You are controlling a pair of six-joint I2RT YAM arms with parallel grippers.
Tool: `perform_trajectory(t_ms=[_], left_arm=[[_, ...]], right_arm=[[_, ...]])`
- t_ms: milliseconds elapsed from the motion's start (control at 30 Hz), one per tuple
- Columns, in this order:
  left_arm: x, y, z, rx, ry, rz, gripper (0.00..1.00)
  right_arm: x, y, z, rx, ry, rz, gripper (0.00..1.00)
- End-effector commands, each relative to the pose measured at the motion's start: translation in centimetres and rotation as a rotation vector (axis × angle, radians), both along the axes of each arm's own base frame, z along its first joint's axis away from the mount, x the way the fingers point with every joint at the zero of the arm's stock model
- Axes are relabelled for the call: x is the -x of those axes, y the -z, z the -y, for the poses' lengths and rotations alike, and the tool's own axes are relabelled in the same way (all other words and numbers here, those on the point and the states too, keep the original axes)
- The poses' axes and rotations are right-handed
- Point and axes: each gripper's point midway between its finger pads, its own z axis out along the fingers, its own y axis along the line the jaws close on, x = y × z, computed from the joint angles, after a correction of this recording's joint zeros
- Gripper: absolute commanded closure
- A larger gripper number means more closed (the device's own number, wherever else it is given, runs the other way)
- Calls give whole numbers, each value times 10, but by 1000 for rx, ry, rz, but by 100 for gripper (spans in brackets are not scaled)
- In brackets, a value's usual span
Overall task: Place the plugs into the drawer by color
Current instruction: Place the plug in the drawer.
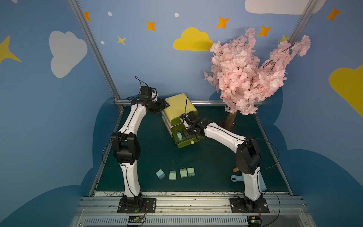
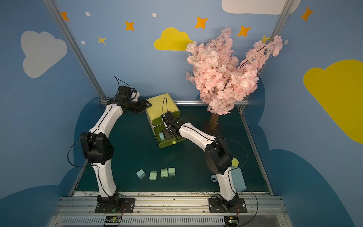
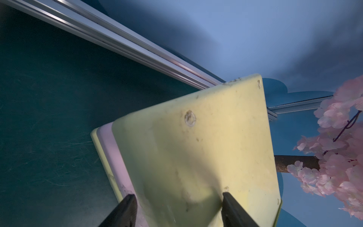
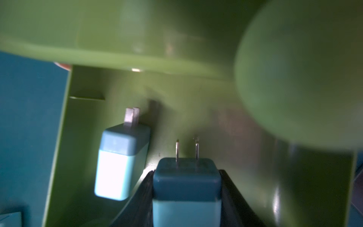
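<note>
Plugs and a yellow-green drawer chest share a dark green mat in both top views. The chest stands at the centre of the frame, turned at an angle, with its bottom drawer pulled out toward the lower edge. One light blue plug lies inside that drawer, near its left wall. The right gripper hangs over the open drawer, jaws closed on a second light blue plug, one finger on each side and the two prongs pointing away from the wrist camera. The left gripper sits at the upper left corner of the chest's top. In the left wrist view its fingers stand apart with their tips at the flat top, clasping nothing that shows. Along the lower middle of the frame a row lies on the mat: a third light blue plug at the left, then three mint green plugs, the right two side by side. A light blue dustpan lies at lower right, partly behind the right arm. A pink blossom tree rises at upper right.
</note>
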Motion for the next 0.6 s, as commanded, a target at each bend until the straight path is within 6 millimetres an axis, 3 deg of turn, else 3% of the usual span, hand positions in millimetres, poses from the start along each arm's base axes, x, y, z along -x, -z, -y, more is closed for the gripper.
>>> perform_trajectory(t_ms=[0,333,467,567], left_arm=[[8,33,-11,-57,-20,-104,31],[8,33,-12,-55,-22,-106,30],[8,31,-12,-55,-21,-100,31],[8,29,-13,-53,-22,-95,30]], right_arm=[[-9,-3,-5,-32,27,-6,60],[-9,-18,-2,-40,22,4,44],[-6,-35,1,-50,17,25,39],[9,-57,-2,-89,-28,5,38]])
